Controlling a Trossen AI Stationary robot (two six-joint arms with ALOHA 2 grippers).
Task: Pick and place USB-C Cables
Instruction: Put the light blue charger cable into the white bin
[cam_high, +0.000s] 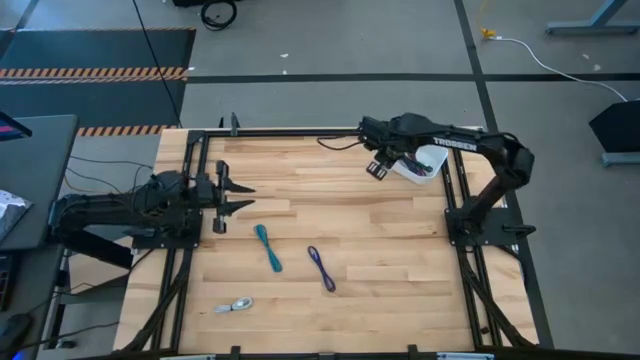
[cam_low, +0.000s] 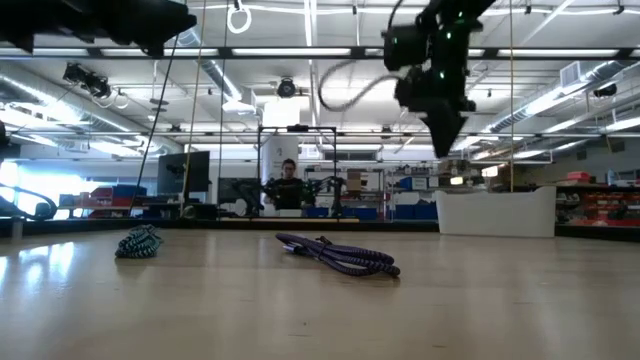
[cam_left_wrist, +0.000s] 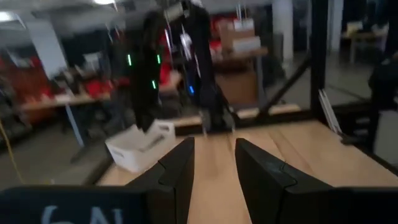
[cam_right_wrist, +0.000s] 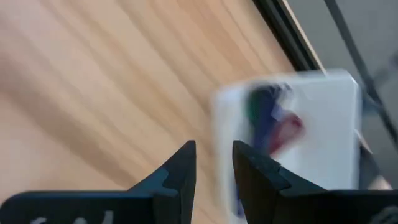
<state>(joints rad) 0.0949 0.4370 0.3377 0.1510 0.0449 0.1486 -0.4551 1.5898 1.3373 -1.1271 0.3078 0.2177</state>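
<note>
The purple cable (cam_low: 338, 254) lay nearest, a light, floppy coil best pinched across its bunched middle, far from the right gripper (cam_right_wrist: 212, 163), whose empty fingers stood slightly apart beside the tray (cam_right_wrist: 339, 134).

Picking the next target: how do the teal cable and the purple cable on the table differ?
The teal coiled cable lies nearer the left gripper; the purple coiled cable lies further toward the table's middle. In the low view teal looks bunched, purple stretched out. Both lie loose on the wood, ungripped.
</note>
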